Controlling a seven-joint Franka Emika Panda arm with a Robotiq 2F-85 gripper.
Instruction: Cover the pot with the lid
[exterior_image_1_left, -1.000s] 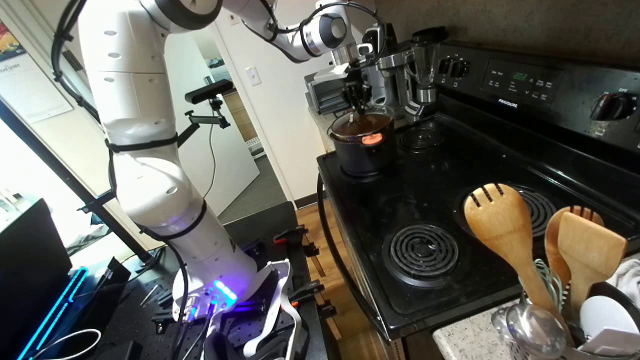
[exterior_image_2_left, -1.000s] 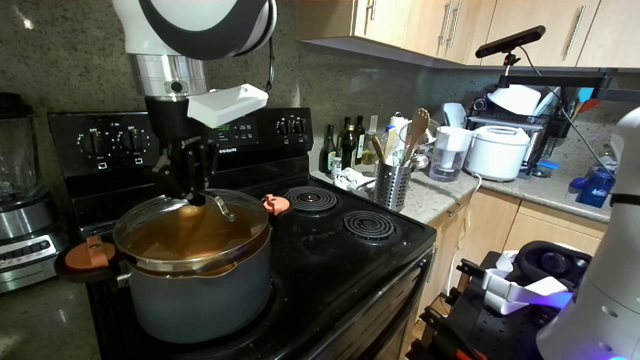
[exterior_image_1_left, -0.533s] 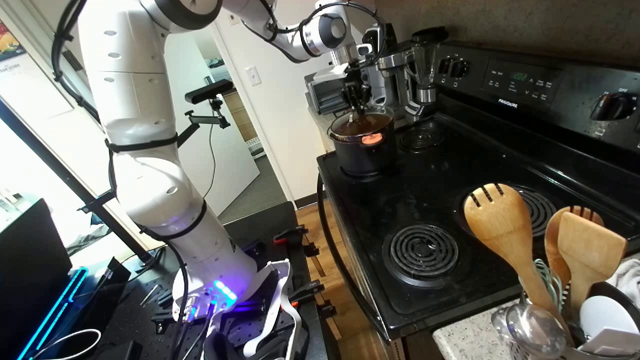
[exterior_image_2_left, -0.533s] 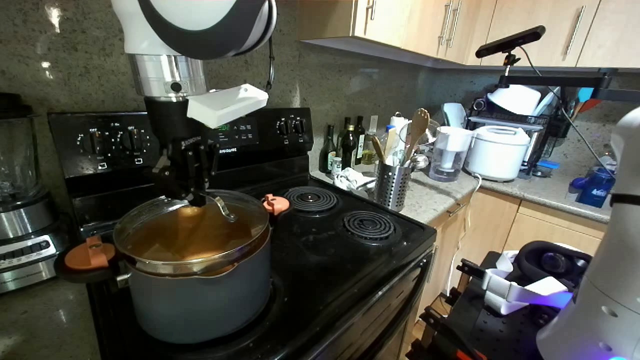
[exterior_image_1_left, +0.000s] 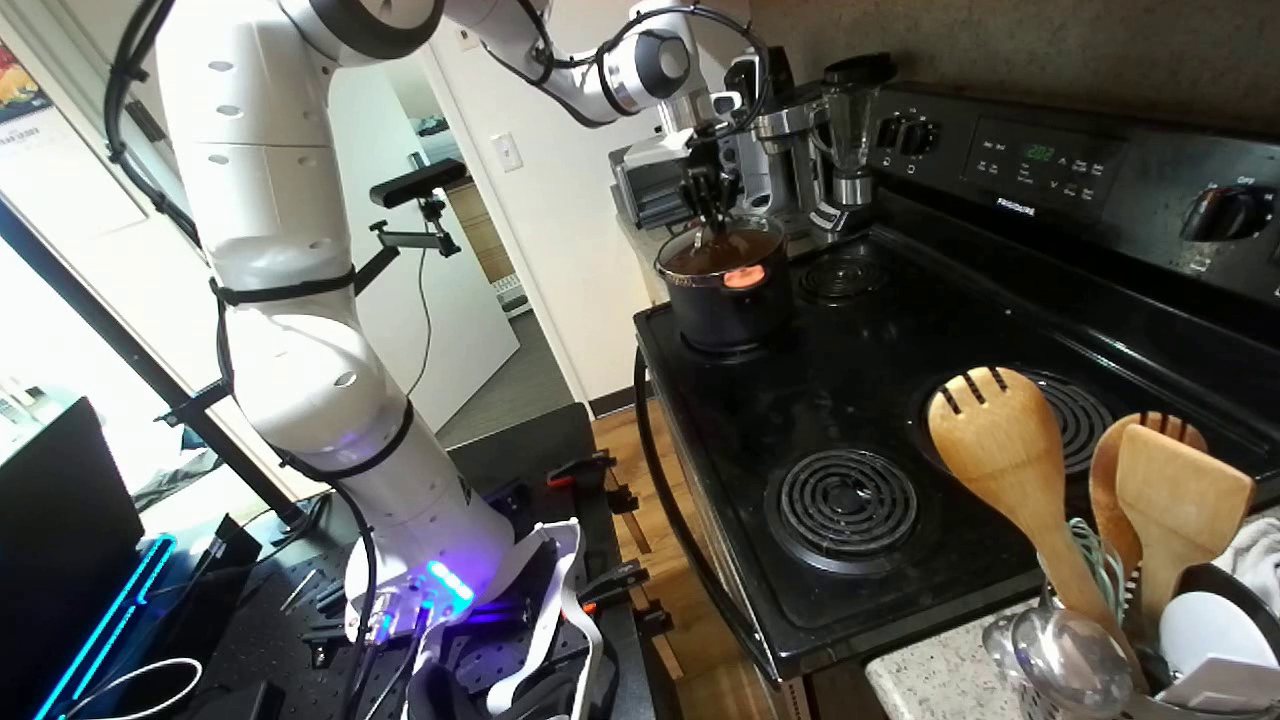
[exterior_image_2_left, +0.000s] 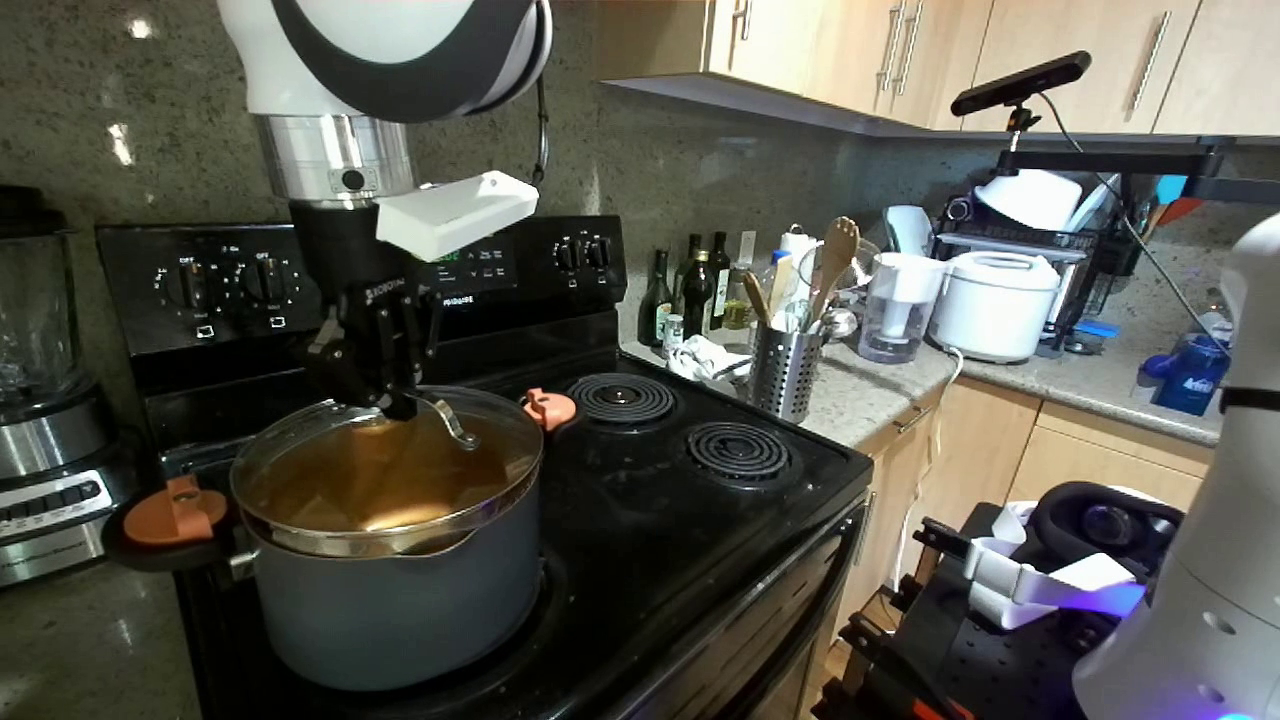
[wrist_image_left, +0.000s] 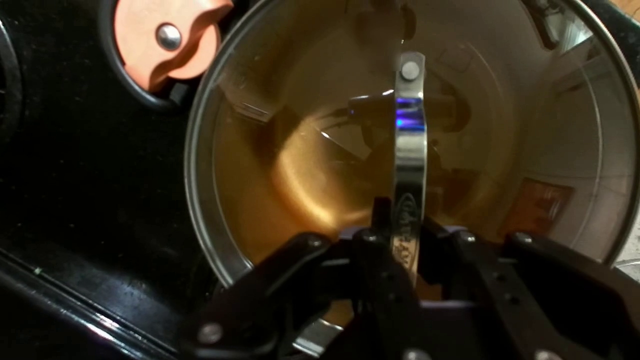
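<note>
The pot (exterior_image_2_left: 395, 625) stands on a stove burner, dark grey outside and copper-coloured inside, with orange-topped handles. It also shows in an exterior view (exterior_image_1_left: 728, 312). The glass lid (exterior_image_2_left: 440, 490) with its silvery rim lies over the pot's mouth; its rim stands slightly above the pot's edge at the front. It fills much of the wrist view (wrist_image_left: 500, 130). My gripper (wrist_image_left: 407, 225) has its black fingers on both sides of the lid's metal strap handle (wrist_image_left: 410, 150) and looks shut on it. The gripper (exterior_image_2_left: 398, 405) points down over the lid. Contact along the far rim is hidden.
The stove's back panel (exterior_image_2_left: 520, 270) rises behind the arm. A blender (exterior_image_2_left: 50, 420) stands beside the stove near the pot. Coil burners (exterior_image_2_left: 738, 450) lie on the black stovetop. A steel holder of wooden spoons (exterior_image_2_left: 785, 372) stands on the counter beyond.
My gripper and the lid have come down slightly, and the gap between lid rim and pot looks smaller. The pot has shifted very slightly. The gripper stays on the handle.
</note>
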